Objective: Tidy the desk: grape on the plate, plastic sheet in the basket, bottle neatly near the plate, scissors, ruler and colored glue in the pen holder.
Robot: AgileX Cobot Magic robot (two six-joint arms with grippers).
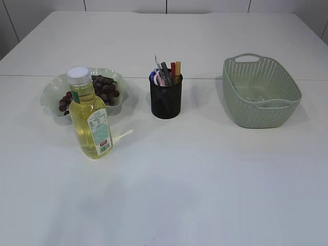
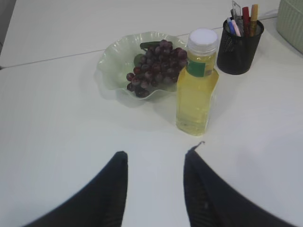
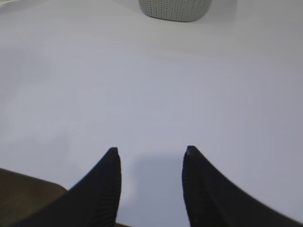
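Bottle (image 1: 90, 119): one, nearest the exterior camera; upright on the table (image 1: 205, 179), clear with yellow liquid, white cap and a label; it stands just in front of the plate.
Table: one, white, carrying everything.
Basket (image 1: 261, 95): one, pale green and perforated, at the right, well apart from the rest; something pale and clear lies on its floor, too faint to name.
Plate (image 1: 51, 92): one, pale green with a wavy rim, at the left; it holds one bunch of dark grape (image 1: 105, 89).
Pen holder (image 1: 165, 97): one, black mesh, between plate and basket; it holds a scissors (image 1: 155, 78) with blue and pink handles, a grey ruler (image 1: 165, 69) and two colored glue (image 1: 175, 68) sticks, one red and one yellow.
Left gripper (image 2: 155, 155): its two dark fingers are parted with nothing between them, above bare table short of the bottle.
Right gripper (image 3: 150, 152): fingers parted, nothing held, over bare table with the basket far ahead.
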